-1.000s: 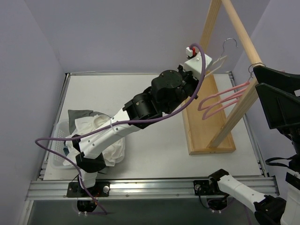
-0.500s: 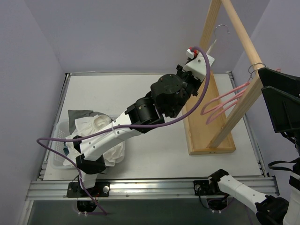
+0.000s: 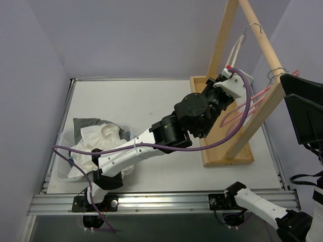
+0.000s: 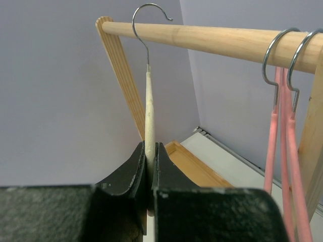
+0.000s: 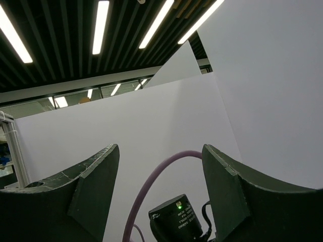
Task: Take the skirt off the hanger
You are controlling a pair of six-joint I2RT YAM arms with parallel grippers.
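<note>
My left gripper (image 3: 228, 75) is shut on the body of a bare cream hanger (image 4: 150, 108), held upright at the wooden rack. The hanger's wire hook (image 4: 147, 22) sits at the rack's round rod (image 4: 217, 40); I cannot tell whether it rests on it. In the top view the hanger (image 3: 236, 49) rises from the gripper to the rod (image 3: 262, 38). No skirt hangs on it. White garments (image 3: 101, 138) lie heaped in a basket at the left. My right gripper (image 5: 161, 166) is open and empty, pointing up; its body (image 3: 303, 108) shows at the right edge.
Two pink hangers (image 4: 282, 146) hang on the rod right of the cream one, also in the top view (image 3: 241, 108). The rack's wooden base tray (image 3: 224, 151) lies on the table at the right. A white basket (image 3: 63, 151) and grey cloth (image 3: 83, 123) sit at the left.
My left arm has swung right and up with the cream hanger, bringing its hook from left of the rack post to the rod. The pink hangers sway slightly.
</note>
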